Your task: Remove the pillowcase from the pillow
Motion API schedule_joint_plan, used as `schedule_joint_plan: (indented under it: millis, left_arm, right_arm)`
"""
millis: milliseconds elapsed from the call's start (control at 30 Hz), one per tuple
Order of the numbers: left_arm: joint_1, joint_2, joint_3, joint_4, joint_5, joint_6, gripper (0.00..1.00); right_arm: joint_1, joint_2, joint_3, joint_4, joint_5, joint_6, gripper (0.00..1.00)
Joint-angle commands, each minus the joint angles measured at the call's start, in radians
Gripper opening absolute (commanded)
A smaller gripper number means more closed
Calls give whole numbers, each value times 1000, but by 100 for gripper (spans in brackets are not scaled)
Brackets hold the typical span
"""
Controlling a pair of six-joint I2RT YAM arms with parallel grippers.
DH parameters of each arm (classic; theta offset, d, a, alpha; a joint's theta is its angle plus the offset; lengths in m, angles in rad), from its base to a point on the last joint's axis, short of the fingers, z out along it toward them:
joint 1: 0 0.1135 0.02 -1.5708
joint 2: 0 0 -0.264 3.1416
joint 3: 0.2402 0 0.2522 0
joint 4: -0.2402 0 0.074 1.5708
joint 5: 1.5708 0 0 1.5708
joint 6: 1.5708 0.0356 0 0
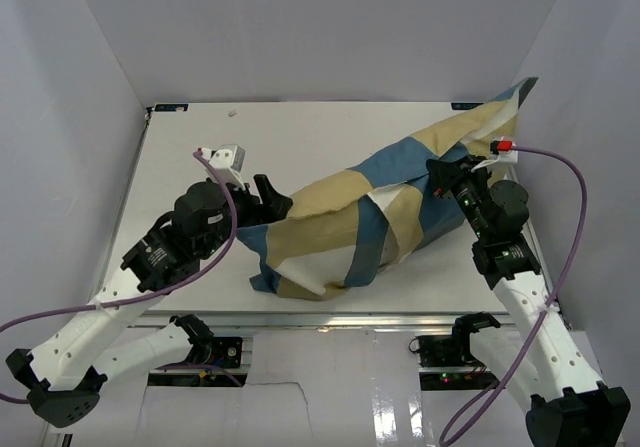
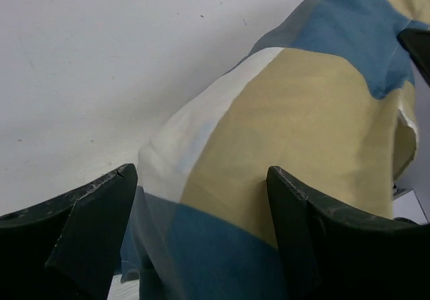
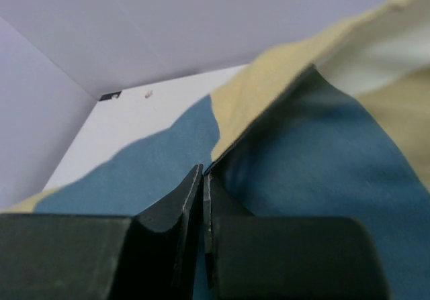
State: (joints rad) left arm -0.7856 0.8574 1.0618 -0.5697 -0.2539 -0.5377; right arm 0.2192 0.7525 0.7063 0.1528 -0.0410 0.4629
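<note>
The pillowcase (image 1: 400,192), in blue, tan and cream blocks, lies stuffed and slanting across the table from near left to far right. Its far right corner rises against the right wall. The plain white pillow is hidden inside it. My left gripper (image 1: 272,201) is open at the case's near left end. In the left wrist view the left gripper (image 2: 200,172) has the bulging pillowcase (image 2: 302,112) between its spread fingers. My right gripper (image 1: 440,179) is shut on a fold of the pillowcase near its far right end. In the right wrist view the right gripper (image 3: 203,172) pinches the pillowcase (image 3: 316,152) at a blue edge.
The white table (image 1: 200,132) is boxed in by a back wall and side walls, the right one close behind the right arm. A small speck (image 1: 232,113) lies near the far edge. The table's front edge (image 1: 330,317) runs just below the pillowcase.
</note>
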Motion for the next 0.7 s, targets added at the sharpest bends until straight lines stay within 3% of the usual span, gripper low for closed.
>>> schedule_joint_plan:
  millis: [0, 100, 267, 367, 533, 667]
  left_arm:
    - [-1, -75, 99, -77, -65, 51, 89]
    - [-1, -98, 188, -157, -41, 82, 91]
    - [-1, -103, 234, -179, 164, 130, 92]
    - [-1, -84, 256, -202, 202, 131, 91]
    - [-1, -63, 254, -170, 364, 113, 90]
    - [-1, -3, 207, -125, 372, 101, 90]
  right_arm:
    - [2, 22, -57, 122, -14, -3, 8]
    - [2, 71, -33, 102, -22, 5, 8]
    - [3, 99, -19, 106, -25, 5, 8]
    - [3, 90, -28, 116, -14, 2, 8]
    - [3, 120, 8, 62, -14, -43, 8]
    - [2, 111, -17, 88, -17, -33, 8]
